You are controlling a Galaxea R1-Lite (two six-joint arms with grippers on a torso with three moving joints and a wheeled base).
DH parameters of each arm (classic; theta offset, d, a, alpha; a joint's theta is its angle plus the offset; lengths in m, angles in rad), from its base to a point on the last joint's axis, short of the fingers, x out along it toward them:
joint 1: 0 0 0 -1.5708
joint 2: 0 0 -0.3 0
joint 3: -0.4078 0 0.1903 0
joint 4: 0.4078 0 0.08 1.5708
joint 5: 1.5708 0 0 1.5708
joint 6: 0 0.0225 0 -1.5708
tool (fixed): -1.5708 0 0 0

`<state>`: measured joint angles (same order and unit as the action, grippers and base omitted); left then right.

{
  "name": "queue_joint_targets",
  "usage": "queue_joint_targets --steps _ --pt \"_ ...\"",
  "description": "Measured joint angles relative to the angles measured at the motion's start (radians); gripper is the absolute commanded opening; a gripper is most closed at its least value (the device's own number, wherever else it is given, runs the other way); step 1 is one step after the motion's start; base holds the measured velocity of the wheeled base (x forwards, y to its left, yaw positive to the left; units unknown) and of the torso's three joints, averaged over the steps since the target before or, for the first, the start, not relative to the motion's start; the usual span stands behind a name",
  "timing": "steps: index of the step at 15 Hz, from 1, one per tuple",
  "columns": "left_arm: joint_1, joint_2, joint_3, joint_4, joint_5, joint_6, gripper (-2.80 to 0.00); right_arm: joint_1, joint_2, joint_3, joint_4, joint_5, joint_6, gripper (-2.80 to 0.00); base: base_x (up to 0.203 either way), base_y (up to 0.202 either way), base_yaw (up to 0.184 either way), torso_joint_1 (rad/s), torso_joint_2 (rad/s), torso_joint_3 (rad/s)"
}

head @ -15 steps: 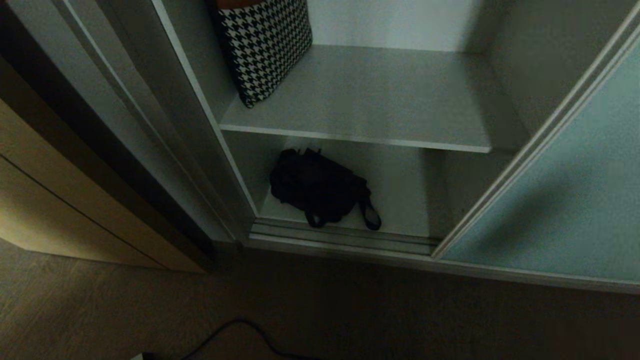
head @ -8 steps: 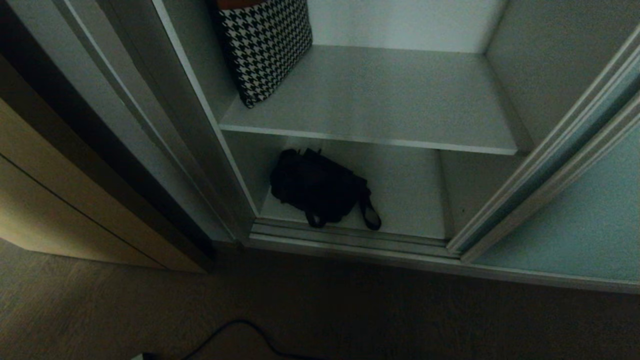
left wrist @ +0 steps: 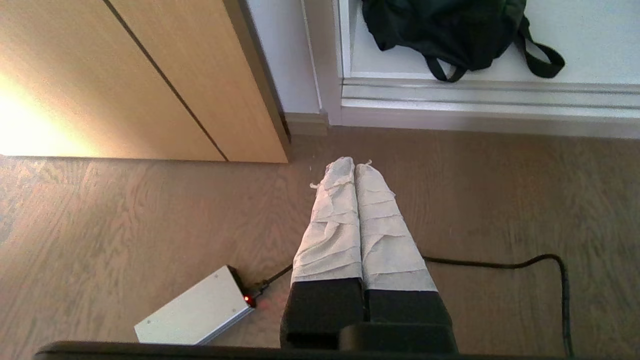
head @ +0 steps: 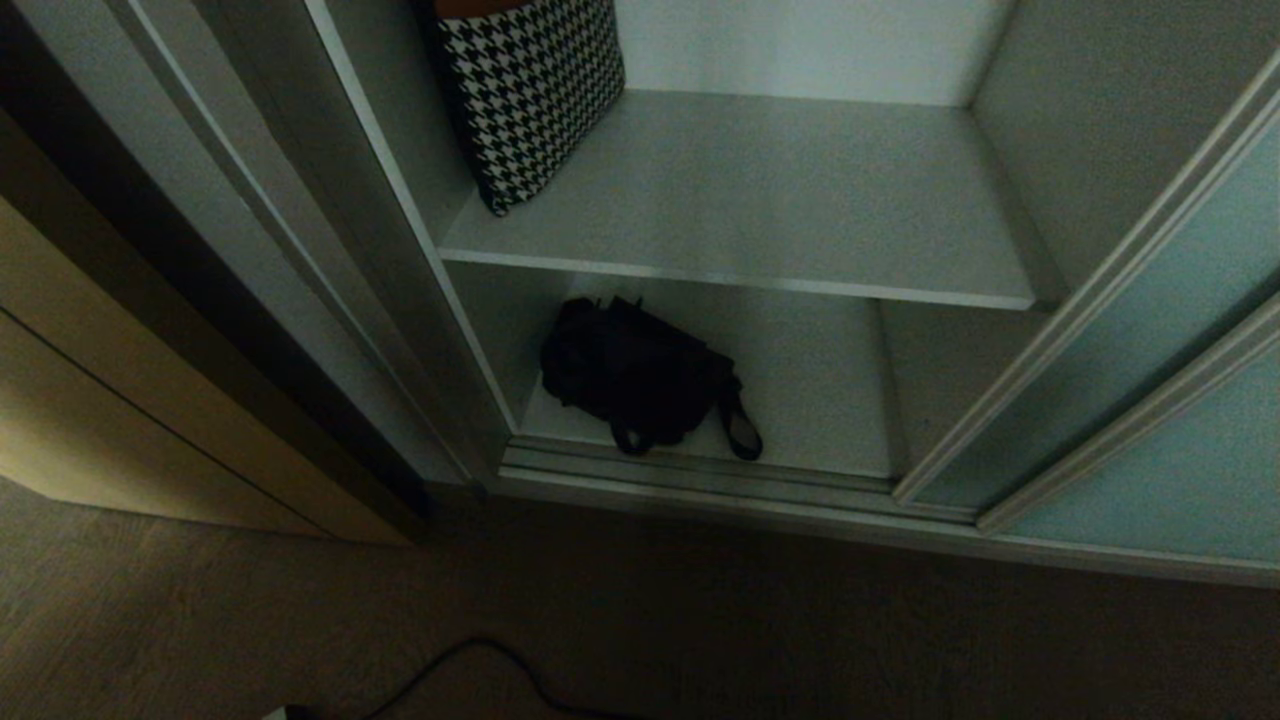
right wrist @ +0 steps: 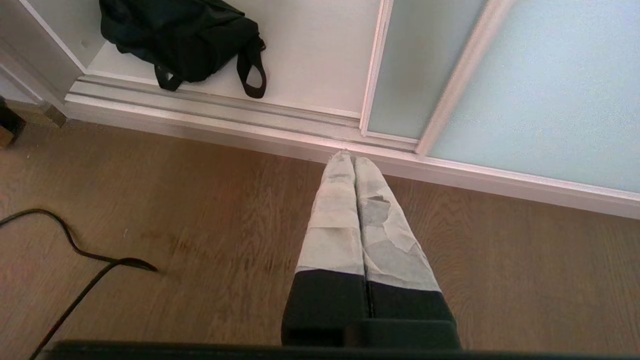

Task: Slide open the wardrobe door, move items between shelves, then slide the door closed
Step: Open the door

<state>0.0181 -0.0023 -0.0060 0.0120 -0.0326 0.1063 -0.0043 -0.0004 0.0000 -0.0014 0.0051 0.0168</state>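
Both shut, empty — left gripper point(left wrist: 355, 165), right gripper point(right wrist: 353, 156) — above floor point(left wrist: 150, 210).

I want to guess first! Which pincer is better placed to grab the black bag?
Probably the left pincer: the black bag lies at the left end of the bottom shelf. The right pincer points nearer the sliding door.

No readable text, label, brand, number or sign anywhere in view. Flat silver-grey metal box point(left wrist: 195, 314) on wood floor: plain lid, no print, only small red light at corner. Floppy black fabric bag point(head: 640, 375): no visible logo or tag. Black-and-white houndstooth fabric cushion point(head: 530, 95): pattern only, no lettering.
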Motion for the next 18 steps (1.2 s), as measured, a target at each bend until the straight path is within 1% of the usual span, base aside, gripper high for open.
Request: queue_joint_targets --steps 4,6,8,18 --pt "0.0 0.0 0.004 -0.01 0.01 -0.047 -2.8 0.0 0.0 0.0 0.0 0.0 0.0 -2.8 0.0 0.0 0.0 0.0 0.0 0.0" --pt "0.0 0.0 0.004 -0.009 0.011 -0.04 -2.8 0.0 0.0 0.0 0.0 0.0 0.0 -2.8 0.0 0.0 0.0 0.0 0.0 0.0" --pt "0.0 0.0 0.004 -0.01 0.011 -0.049 -2.8 0.0 0.0 0.0 0.0 0.0 0.0 -2.8 0.0 0.0 0.0 0.0 0.0 -0.04" --pt "0.0 0.0 0.004 -0.01 0.011 -0.055 -2.8 0.0 0.0 0.0 0.001 0.0 0.0 -2.8 0.0 0.0 0.0 0.003 0.0 -0.182"
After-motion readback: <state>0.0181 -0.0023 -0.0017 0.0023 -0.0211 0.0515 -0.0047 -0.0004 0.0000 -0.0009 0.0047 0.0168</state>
